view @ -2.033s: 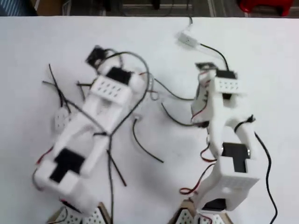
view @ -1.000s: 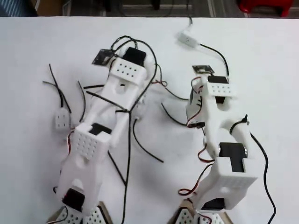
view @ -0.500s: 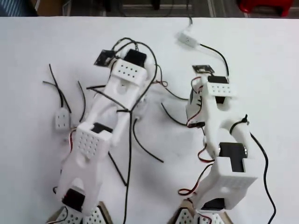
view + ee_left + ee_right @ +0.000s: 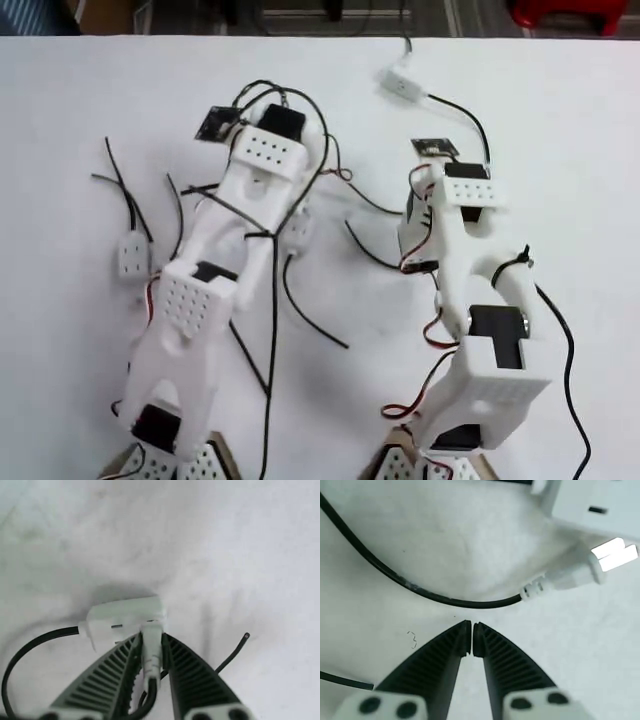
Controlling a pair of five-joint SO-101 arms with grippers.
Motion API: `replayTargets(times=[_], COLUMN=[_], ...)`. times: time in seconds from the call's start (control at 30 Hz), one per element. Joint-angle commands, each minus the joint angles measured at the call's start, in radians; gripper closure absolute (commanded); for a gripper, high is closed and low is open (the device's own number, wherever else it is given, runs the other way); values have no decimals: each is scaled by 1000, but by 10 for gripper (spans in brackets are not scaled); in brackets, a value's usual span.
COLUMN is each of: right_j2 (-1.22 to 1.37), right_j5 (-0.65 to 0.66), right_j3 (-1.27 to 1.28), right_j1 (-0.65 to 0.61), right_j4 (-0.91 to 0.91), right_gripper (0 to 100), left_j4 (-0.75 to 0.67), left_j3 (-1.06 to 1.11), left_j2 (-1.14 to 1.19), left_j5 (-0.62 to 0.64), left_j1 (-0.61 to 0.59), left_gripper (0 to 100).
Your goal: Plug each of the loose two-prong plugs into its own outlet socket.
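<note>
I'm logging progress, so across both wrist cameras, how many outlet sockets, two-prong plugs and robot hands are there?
Outlet sockets: 2
Two-prong plugs: 2
Hands: 2
Total: 6

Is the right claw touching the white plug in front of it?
Apart: the right wrist view shows a clear gap between the right claw and the white plug.
</note>
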Motion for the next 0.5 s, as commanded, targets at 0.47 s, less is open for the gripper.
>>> replayTargets(times=[0.47], right_j2=[-27], right_j5=[-3], right_j3=[-3], right_j1=[-2], right_j4=[-5], right_gripper=[980], left_j4=[41], left_j3=[-20], left_j2=[59], left_j5=[-2], left_j1=[-18], left_gripper=[976])
